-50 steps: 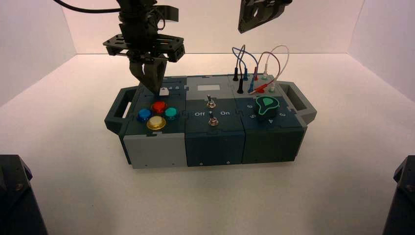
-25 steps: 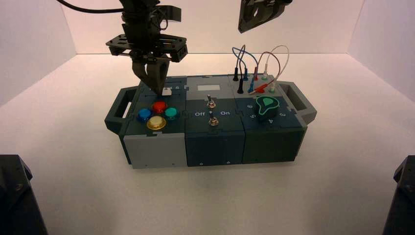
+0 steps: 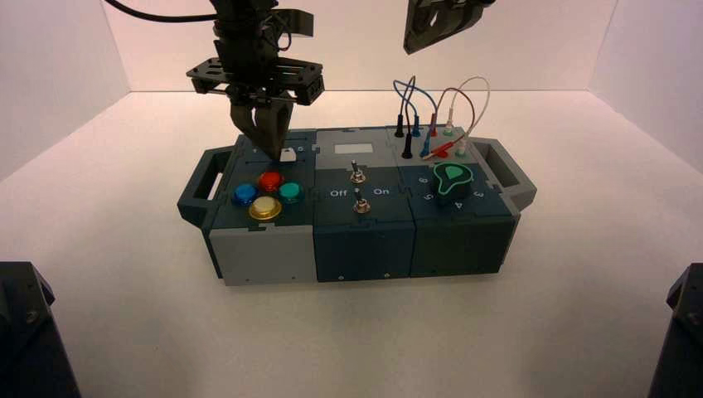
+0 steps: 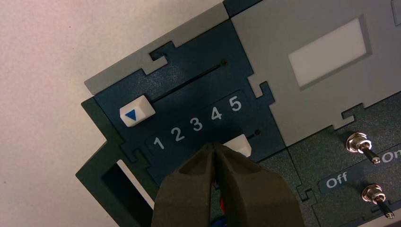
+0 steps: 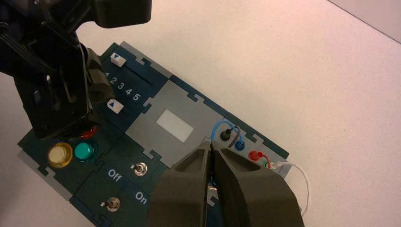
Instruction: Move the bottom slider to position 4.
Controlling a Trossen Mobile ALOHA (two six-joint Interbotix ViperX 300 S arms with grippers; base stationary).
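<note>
The bottom slider (image 4: 238, 144) is a small white knob on the dark teal panel, and it stands about level with the printed 4 (image 4: 216, 113) of the number row. My left gripper (image 4: 213, 146) is shut, and its tips press against the side of the knob that faces the low numbers. From above, the same left gripper (image 3: 271, 150) points down just left of the bottom slider (image 3: 288, 154). The twin top slider (image 4: 137, 113) sits beyond the 1. My right gripper (image 3: 439, 21) hangs shut, high above the box's back.
Red, blue, green and yellow round buttons (image 3: 267, 193) lie just in front of the sliders. Two metal toggle switches (image 3: 357, 187) stand mid-box, a green knob (image 3: 453, 181) to the right, and plugged wires (image 3: 431, 124) at the back right. The box has a handle (image 3: 197, 187) at each end.
My left gripper has moved to the right along the track, and the bottom slider knob has moved right with it. The right arm has stayed still.
</note>
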